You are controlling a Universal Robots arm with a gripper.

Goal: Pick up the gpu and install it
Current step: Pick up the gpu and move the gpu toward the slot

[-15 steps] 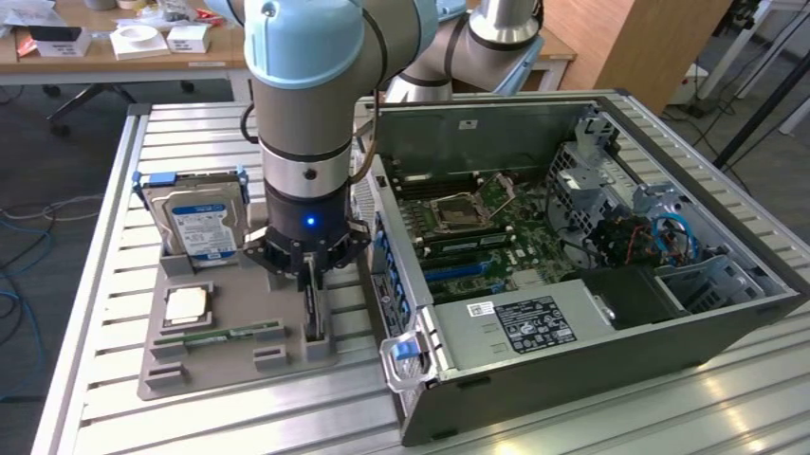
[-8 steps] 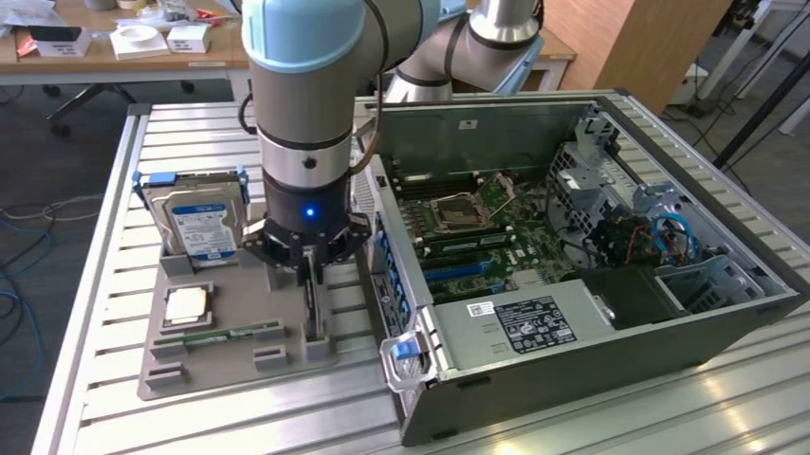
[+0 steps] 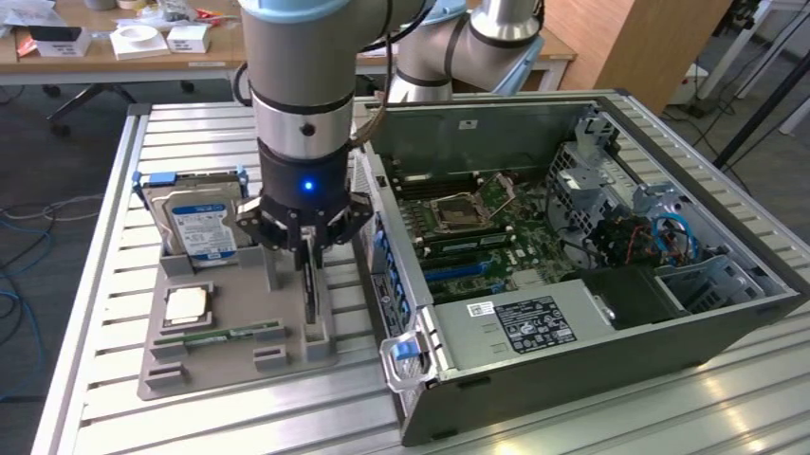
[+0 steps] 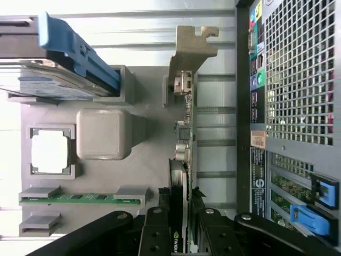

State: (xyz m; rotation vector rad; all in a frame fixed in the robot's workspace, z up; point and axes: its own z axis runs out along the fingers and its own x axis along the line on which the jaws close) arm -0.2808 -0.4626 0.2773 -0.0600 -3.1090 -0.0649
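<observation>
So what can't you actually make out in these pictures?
The card: wrist view sees it edge-on, face hidden; in the exterior view the gripper covers its top.
The hard drive: label print too small in the exterior view.
The computer case: far outer side hidden by its own walls, exterior view.

A slatted aluminium table [image 3: 101, 313] stands on a grey floor [image 3: 38, 152] strewn with cables [image 3: 28, 245], a cluttered wooden desk [image 3: 222, 55] and wooden panel [image 3: 633, 43] behind.
</observation>
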